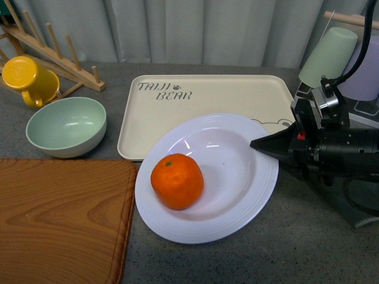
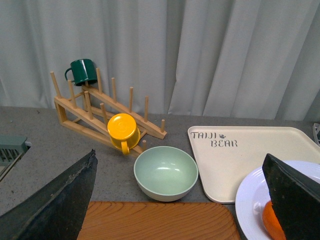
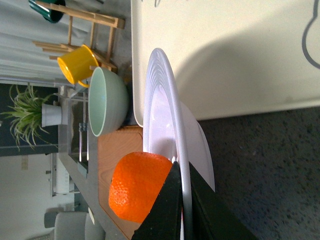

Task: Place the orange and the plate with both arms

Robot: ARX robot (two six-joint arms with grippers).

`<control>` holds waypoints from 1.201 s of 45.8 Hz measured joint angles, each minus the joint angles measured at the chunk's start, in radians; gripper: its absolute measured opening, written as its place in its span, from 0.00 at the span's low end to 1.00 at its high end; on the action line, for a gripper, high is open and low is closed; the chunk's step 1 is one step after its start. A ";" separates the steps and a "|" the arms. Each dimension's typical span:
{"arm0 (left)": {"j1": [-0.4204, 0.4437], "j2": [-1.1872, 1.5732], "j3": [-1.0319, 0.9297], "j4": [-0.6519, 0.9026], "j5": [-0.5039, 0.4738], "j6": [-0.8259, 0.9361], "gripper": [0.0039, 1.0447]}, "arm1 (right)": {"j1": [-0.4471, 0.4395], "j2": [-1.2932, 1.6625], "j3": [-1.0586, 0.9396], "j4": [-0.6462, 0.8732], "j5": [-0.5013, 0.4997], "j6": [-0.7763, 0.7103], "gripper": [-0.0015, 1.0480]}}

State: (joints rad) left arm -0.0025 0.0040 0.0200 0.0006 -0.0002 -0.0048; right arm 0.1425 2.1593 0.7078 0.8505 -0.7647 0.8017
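Observation:
The white ridged plate is held above the grey table, its far edge overlapping the beige tray. The orange sits inside it, left of centre. My right gripper is shut on the plate's right rim; in the right wrist view the rim runs between its black fingers, with the orange just beyond. My left gripper is open and holds nothing; its view shows the plate and a sliver of the orange behind one fingertip. The left arm is out of the front view.
A beige bear tray lies behind the plate. A pale green bowl and a yellow mug on a wooden rack stand at the left. A wooden board fills the near left. A green cup hangs at right.

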 joint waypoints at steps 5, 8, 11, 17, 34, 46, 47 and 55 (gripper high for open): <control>0.000 0.000 0.000 0.000 0.000 0.000 0.94 | -0.006 0.010 0.035 0.043 -0.006 0.055 0.01; 0.000 0.000 0.000 0.000 0.000 0.000 0.94 | -0.011 0.010 0.045 0.086 -0.013 0.085 0.01; 0.000 0.000 0.000 0.000 0.000 0.000 0.94 | -0.013 0.011 0.067 0.085 -0.012 0.108 0.01; 0.000 0.000 0.000 0.000 0.000 0.000 0.94 | -0.014 0.040 0.140 0.040 0.013 0.119 0.01; 0.000 0.000 0.000 0.000 0.000 0.000 0.94 | -0.026 0.236 0.396 -0.066 0.056 0.132 0.01; 0.000 0.000 0.000 0.000 0.000 0.000 0.94 | -0.022 0.317 0.569 -0.202 0.078 0.124 0.01; 0.000 0.000 0.000 0.000 0.000 0.000 0.94 | -0.020 0.323 0.586 -0.224 0.082 0.118 0.01; 0.000 0.000 0.000 0.000 0.000 0.000 0.94 | -0.011 0.330 0.627 -0.311 0.135 0.061 0.12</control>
State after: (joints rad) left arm -0.0025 0.0040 0.0200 0.0006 -0.0002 -0.0048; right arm 0.1318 2.4897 1.3346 0.5400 -0.6296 0.8623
